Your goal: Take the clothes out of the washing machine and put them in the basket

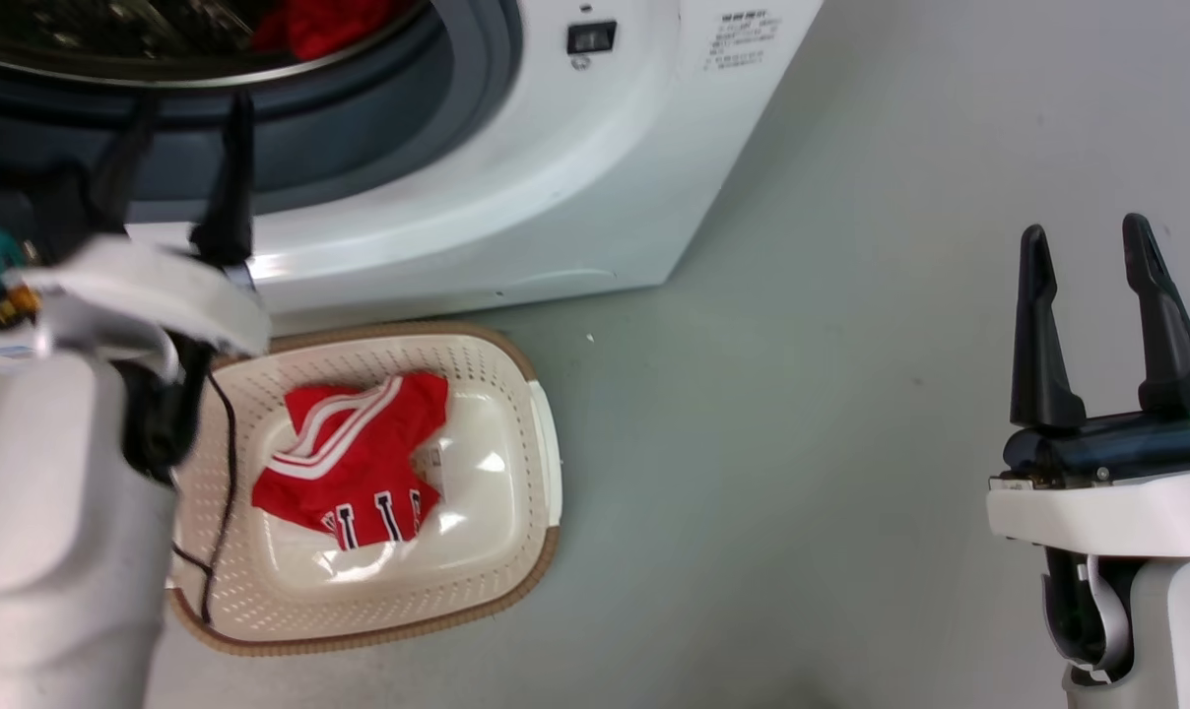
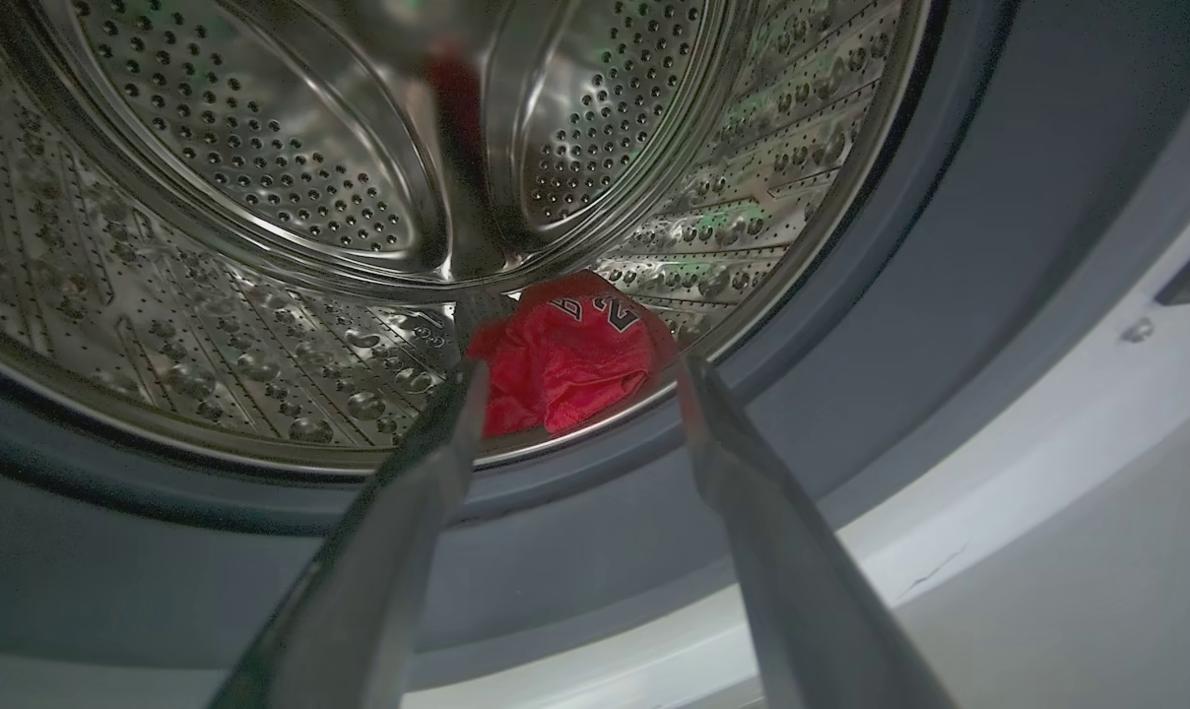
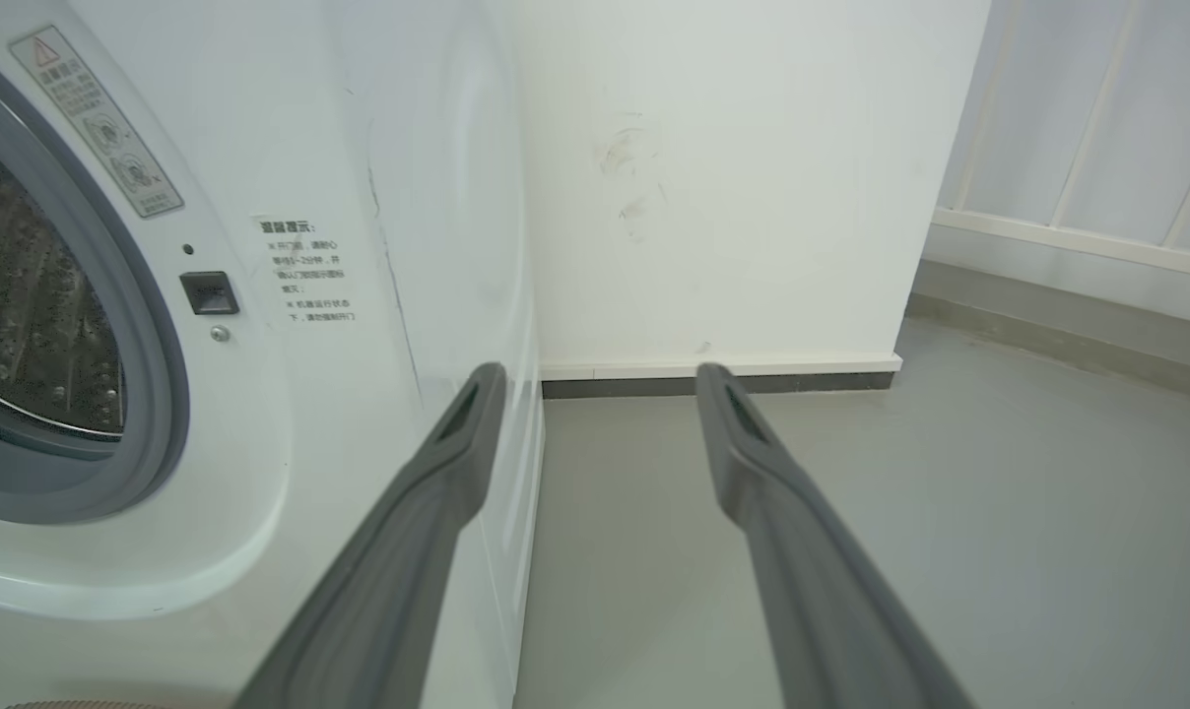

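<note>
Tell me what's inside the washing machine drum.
One crumpled red jersey lies at the front of the steel drum, ahead of the open left claw. Its folds hide most of its lettering and the drum floor beneath it.

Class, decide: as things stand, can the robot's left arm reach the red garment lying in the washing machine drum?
Probably yes. The open left gripper points straight at the red jersey, which lies near the drum's front lip, and nothing stands between them.
</note>
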Robot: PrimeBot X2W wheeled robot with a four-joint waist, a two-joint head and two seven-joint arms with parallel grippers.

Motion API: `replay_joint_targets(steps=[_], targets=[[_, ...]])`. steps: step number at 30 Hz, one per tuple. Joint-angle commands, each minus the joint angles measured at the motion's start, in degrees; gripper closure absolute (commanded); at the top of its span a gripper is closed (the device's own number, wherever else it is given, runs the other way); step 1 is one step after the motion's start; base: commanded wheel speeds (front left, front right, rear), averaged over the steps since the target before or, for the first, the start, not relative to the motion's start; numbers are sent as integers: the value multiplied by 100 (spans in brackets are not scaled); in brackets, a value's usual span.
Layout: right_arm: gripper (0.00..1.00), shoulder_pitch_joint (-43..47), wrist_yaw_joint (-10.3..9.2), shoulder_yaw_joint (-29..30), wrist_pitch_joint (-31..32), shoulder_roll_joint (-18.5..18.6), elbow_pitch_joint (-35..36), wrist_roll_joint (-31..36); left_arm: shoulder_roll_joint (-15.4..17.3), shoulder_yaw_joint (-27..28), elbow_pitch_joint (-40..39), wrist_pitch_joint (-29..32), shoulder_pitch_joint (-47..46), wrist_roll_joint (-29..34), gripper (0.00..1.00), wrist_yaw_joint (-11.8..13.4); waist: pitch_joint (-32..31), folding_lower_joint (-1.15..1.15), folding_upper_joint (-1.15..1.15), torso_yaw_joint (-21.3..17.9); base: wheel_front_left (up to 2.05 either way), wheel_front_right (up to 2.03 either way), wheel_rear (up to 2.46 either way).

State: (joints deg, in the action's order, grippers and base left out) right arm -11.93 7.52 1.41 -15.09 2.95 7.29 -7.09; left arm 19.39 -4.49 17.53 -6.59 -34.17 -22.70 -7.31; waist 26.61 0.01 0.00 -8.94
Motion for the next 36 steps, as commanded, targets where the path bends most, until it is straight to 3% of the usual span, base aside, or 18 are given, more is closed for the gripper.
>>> replay_joint_targets(steps=[1,10,18,26,36], targets=[[0,-113,-6,9,-12,-14,17,-45,167,-72,43,274,-353,-87,0,-12,389,-1,0,-216,0,0,0],[0,-331,-6,-257,-12,-14,143,-277,1237,-893,332,1549,-2124,-266,0,-15,1241,-1,0,-573,0,0,0],[0,-454,-6,-515,-12,-16,275,-606,1772,-1223,1143,2670,-3767,-770,0,-17,1847,-1,0,-997,0,0,0],[0,-376,-5,-869,-12,-16,376,-1013,1770,-1096,2241,3773,-4986,-1186,0,13,2155,-1,0,-1434,0,0,0],[0,-376,-6,-985,-12,-14,634,-1176,1916,-1501,2900,4399,-5515,-863,0,19,2374,-1,0,-1660,0,0,0]])
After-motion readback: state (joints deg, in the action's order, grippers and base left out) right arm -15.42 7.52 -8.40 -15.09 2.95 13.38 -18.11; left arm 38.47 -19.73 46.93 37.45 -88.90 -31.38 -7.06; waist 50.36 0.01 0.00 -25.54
